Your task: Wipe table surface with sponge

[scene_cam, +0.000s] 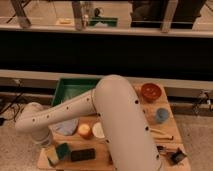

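Note:
The sponge (59,152), green with a yellow side, lies at the front left corner of the wooden table (135,107). My gripper (48,146) hangs at the end of the big white arm (100,110). It is low over that corner and right against the sponge's left side. The arm hides the middle of the table.
A green tray (70,89) stands at the back left. A pale blue plate (66,127), an orange (84,131) and a white cup (99,131) sit behind the sponge, and a black block (82,155) is to its right. On the right are a red bowl (151,91), a blue cup (161,116) and utensils (161,133).

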Controlling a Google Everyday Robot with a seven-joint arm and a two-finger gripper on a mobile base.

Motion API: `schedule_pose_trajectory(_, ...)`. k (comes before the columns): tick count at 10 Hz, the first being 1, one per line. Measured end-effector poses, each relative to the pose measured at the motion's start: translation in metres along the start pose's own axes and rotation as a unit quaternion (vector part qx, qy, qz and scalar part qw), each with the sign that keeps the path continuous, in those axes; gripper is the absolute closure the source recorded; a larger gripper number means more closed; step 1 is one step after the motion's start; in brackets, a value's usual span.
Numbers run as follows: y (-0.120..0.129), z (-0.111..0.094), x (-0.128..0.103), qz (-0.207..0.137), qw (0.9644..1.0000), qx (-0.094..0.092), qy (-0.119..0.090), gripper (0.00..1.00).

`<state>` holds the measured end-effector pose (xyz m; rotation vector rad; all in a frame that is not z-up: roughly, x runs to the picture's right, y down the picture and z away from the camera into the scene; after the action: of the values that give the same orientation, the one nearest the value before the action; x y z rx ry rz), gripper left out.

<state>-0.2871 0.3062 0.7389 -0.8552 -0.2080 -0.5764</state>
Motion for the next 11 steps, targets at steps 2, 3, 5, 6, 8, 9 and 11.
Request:
schedule_pose_trajectory(2,0.0,0.0,0.0,0.0,1.0,0.0,0.0,0.2)
schedule_pose_trajectory(3,0.0,0.0,0.0,0.0,1.0,0.0,0.0,0.2)
schedule_pose_trajectory(5,0.0,0.0,0.0,0.0,1.0,0.0,0.0,0.2)
schedule_pose_trajectory(6,0.0,0.0,0.0,0.0,1.0,-0.001,0.001,0.2)
schedule_pose_trajectory(8,-0.001,0.009,0.0,0.003,0.9998,-0.018,0.012,0.2)
schedule_pose_trajectory(9,-0.002,0.01,0.001,0.007,0.9997,-0.019,0.013,0.2)
schedule_pose_trajectory(11,-0.002,-0.004,0.002,0.018,0.9996,-0.008,0.018,0.2)
